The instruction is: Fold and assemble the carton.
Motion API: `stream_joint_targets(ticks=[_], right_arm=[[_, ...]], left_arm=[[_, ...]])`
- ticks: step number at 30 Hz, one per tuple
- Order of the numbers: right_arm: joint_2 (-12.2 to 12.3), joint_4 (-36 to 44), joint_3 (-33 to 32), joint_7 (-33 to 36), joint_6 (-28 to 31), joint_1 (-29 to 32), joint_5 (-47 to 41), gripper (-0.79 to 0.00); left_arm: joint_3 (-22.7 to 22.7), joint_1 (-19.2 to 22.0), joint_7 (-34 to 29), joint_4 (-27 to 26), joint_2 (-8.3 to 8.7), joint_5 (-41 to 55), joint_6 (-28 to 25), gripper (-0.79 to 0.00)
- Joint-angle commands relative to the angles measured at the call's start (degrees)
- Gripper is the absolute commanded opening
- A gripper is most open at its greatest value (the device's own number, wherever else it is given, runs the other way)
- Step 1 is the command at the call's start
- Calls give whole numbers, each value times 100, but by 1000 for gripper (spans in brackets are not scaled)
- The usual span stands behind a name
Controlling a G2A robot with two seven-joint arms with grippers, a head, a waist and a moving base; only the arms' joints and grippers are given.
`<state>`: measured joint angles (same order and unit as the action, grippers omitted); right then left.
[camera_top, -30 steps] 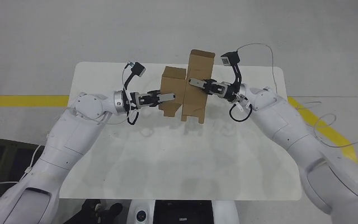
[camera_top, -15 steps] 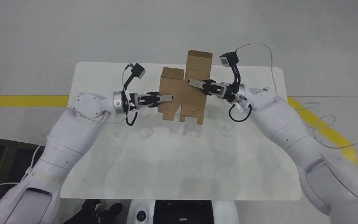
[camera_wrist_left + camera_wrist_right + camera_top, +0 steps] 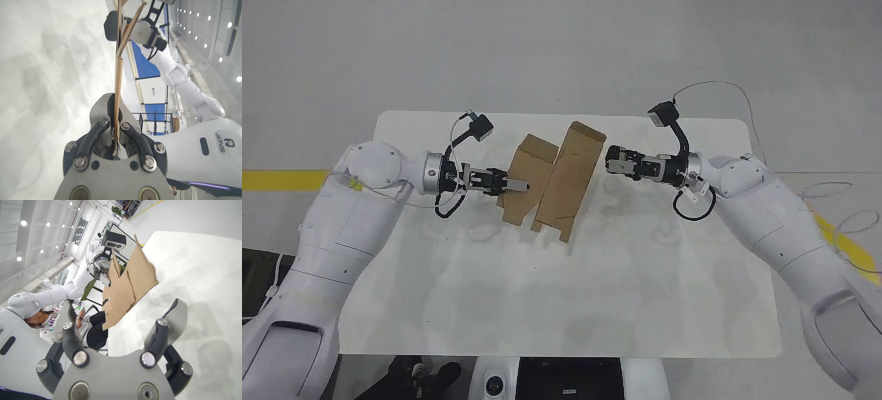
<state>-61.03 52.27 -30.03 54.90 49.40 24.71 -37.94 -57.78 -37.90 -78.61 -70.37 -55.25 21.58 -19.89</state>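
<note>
1. While the left gripper (image 3: pixel 525 186) clamps down hard, the flat brown cardboard carton (image 3: pixel 552 180) hangs from it by its left edge, over the far middle of the white rectangular table (image 3: pixel 672 290).
2. Look at that grip: in the left wrist view the board runs edge-on straight between the dark fingers (image 3: pixel 110 106), pinched tight with no gap at all.
3. Over on the right, the right gripper (image 3: pixel 608 160) sits just beside the carton's right edge, apart from it, fingers spread wide and nothing between them.
4. Seen from above, the carton slants, its far end leaning right and its near end left, with the panels partly folded along the middle crease and flaps at both ends.
5. Whether its lower edge touches the table, I cannot tell.
</note>
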Motion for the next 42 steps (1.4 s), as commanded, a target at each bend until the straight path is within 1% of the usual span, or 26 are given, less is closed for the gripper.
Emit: stream_joint_targets(ticks=[1,7,11,12,14,15,18,20,21,26,29,33,37,40,42], right_arm=[[120,138,-45,183,-183,83,-138,0],[380,485,-160,566,-566,329,-428,0],[464,827,-176,717,-716,445,-585,0],[478,895,-172,760,-759,462,-614,-22],[493,1007,-152,836,-835,480,-650,-154],[495,1049,-140,871,-869,487,-684,-179],[490,1148,-86,1001,-999,475,-722,-206],[481,1195,-51,1068,-1066,452,-716,-277],[475,1222,-33,1095,-1093,443,-717,-296],[445,1292,52,1200,-1198,406,-722,-317],[430,1277,82,1203,-1200,399,-731,-394],[411,1311,139,1260,-1257,405,-766,-422],[410,1314,145,1273,-1270,405,-771,-477],[410,1314,145,1273,-1270,405,-771,-523],[410,1314,145,1273,-1270,405,-771,-610]], left_arm=[[-7,-38,-283,-52,19,42,-12,-785],[-36,-209,-558,-260,57,146,1,-785],[-53,-311,-662,-437,79,218,84,-785],[-58,-337,-684,-483,85,241,106,-785],[-72,-381,-738,-554,93,311,162,-785],[-78,-397,-756,-589,97,336,191,-785],[-86,-442,-803,-683,106,394,277,-785],[-90,-455,-835,-716,110,419,316,-785],[-90,-457,-850,-732,112,424,338,-785],[-77,-458,-902,-769,113,458,419,-785],[-68,-452,-924,-768,112,481,462,-785],[-56,-442,-938,-764,113,443,460,-785],[-56,-443,-937,-764,113,441,459,-785],[-56,-443,-937,-764,113,441,459,-785],[-56,-443,-937,-764,113,441,459,-785]])
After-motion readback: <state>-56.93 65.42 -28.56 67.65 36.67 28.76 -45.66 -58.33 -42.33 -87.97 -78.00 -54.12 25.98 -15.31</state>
